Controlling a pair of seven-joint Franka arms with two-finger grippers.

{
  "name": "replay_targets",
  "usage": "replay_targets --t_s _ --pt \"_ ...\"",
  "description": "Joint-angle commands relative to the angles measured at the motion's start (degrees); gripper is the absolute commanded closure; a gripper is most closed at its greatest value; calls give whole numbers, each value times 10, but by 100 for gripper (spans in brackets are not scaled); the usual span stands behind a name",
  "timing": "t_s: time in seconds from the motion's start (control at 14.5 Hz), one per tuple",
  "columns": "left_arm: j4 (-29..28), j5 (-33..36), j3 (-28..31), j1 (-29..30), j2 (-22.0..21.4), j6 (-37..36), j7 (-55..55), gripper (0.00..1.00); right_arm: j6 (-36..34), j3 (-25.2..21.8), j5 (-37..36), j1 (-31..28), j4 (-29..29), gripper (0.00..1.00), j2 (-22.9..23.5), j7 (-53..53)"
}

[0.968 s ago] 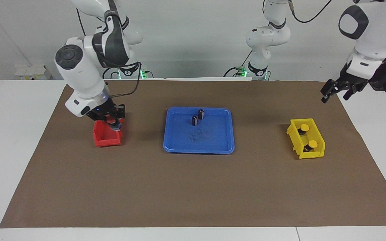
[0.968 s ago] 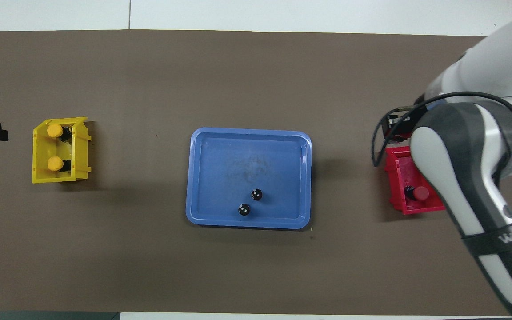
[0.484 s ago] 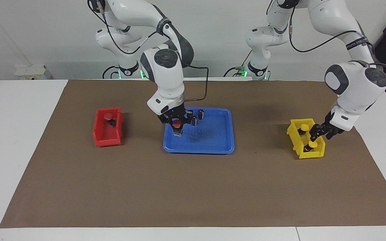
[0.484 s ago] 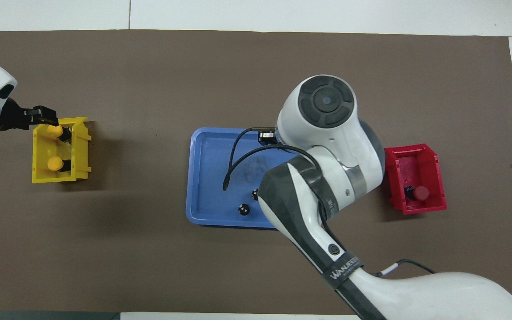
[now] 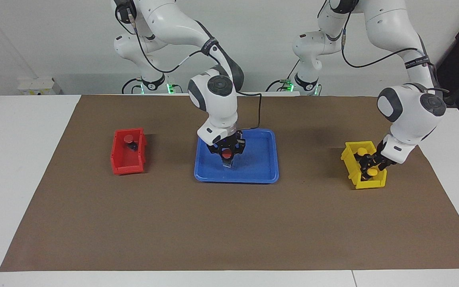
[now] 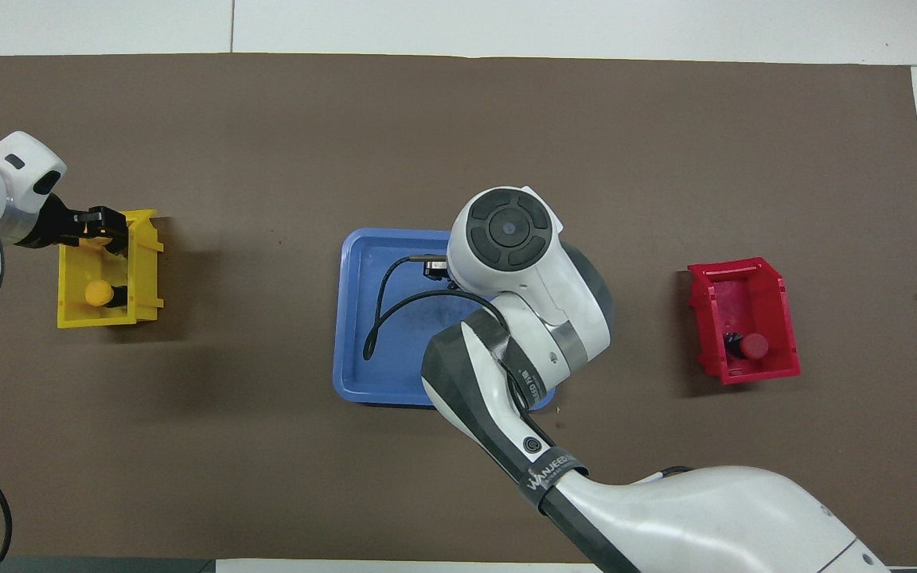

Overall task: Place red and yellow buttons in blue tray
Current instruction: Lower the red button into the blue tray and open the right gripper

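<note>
My right gripper (image 5: 226, 160) is shut on a red button (image 5: 226, 154) and holds it low over the middle of the blue tray (image 5: 261, 169). In the overhead view the right arm covers much of the tray (image 6: 359, 318). The second red button (image 5: 128, 138) sits in the red bin (image 5: 120, 161). My left gripper (image 5: 370, 169) is down in the yellow bin (image 5: 352, 175), at the yellow button (image 5: 371, 172) farther from the robots. The other yellow button (image 6: 96, 293) sits free in the bin. The two dark cylinders are hidden.
The red bin (image 6: 745, 278) stands toward the right arm's end of the brown mat (image 5: 229, 223). The yellow bin (image 6: 72, 306) stands toward the left arm's end. The white table (image 5: 14, 159) surrounds the mat.
My right gripper has carried the red button toward the tray's middle. My left gripper has moved deeper into the yellow bin, onto the farther yellow button.
</note>
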Motion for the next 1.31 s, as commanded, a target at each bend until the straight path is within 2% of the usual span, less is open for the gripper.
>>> replay_targets --t_s 0.0,0.07,0.14,0.21,0.28,0.35,0.41,0.55,0.62,0.76,0.83,0.97,1.24 --pt "-24 -11 5 -4 -17 24 10 30 40 -2 -5 0 -39 61 -10 8" --pt "-24 -11 5 -3 -15 34 10 31 41 -2 -6 0 -43 58 -10 8" --pt "-24 -11 5 -3 -12 42 9 45 43 -2 -6 -1 -49 53 -12 8" --pt "-23 -11 5 -2 -9 45 8 89 50 -2 -6 0 -53 39 -13 8" --pt "-23 -11 5 -1 -8 49 8 98 47 -2 -5 -1 -49 21 -12 8" --pt "-18 -11 5 1 -2 45 9 99 37 -2 -6 -3 -30 9 -10 7" --pt "-6 -11 5 1 -1 36 8 99 16 -3 -7 -5 -8 7 -10 5" --pt "77 7 5 -8 0 -89 4 99 -53 -8 -13 -26 40 3 -21 -7" --pt "127 27 5 -22 1 -158 2 99 -78 -8 -13 -54 39 1 -49 -40" --pt "192 32 -1 -36 0 -244 -31 99 -132 -7 -7 -109 31 1 -101 -129" --pt "206 31 -2 -67 0 -258 -74 99 -167 -7 -4 -130 36 1 -125 -150" --pt "202 28 -2 -146 0 -239 -195 99 -242 -8 -2 -166 44 1 -178 -177" --pt "150 -16 -3 -286 -15 -191 -322 99 -342 -9 -2 -243 45 1 -234 -291"
